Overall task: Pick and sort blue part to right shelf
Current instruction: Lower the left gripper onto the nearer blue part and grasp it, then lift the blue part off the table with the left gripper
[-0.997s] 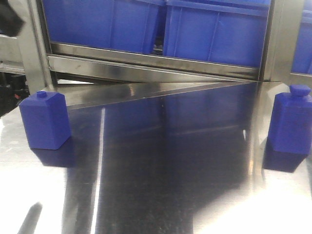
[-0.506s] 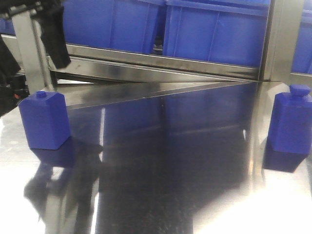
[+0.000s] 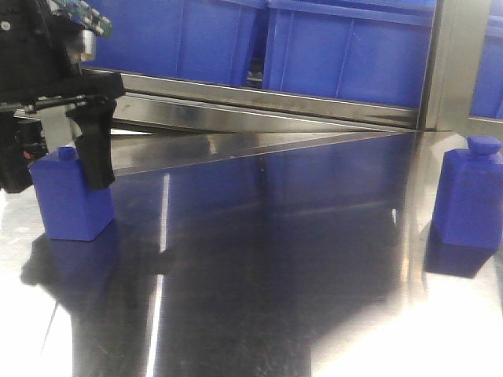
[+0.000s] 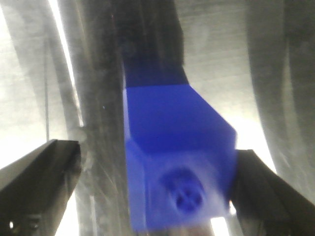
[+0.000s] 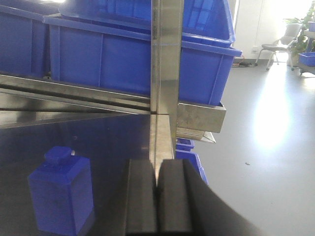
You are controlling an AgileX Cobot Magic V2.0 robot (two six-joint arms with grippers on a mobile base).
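The small solid-blue plastic part shaped like a square bottle point(image 3: 69, 200) stands upright at the left of the polished steel tabletop point(image 3: 275, 275), knob up and long axis vertical. It sits between the spread fingers of the open left claw point(image 4: 155, 152); contact is unclear. The right claw point(image 5: 157, 169) is closed and empty, near a round-capped blue block point(image 3: 471, 196). Blue plastic crates point(image 3: 338, 47) fill the shelf behind.

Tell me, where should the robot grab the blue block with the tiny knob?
Probably by the flat side walls of the blue part, from above, a finger on each side. It stands upright; its knob is too small and its shoulders slope.
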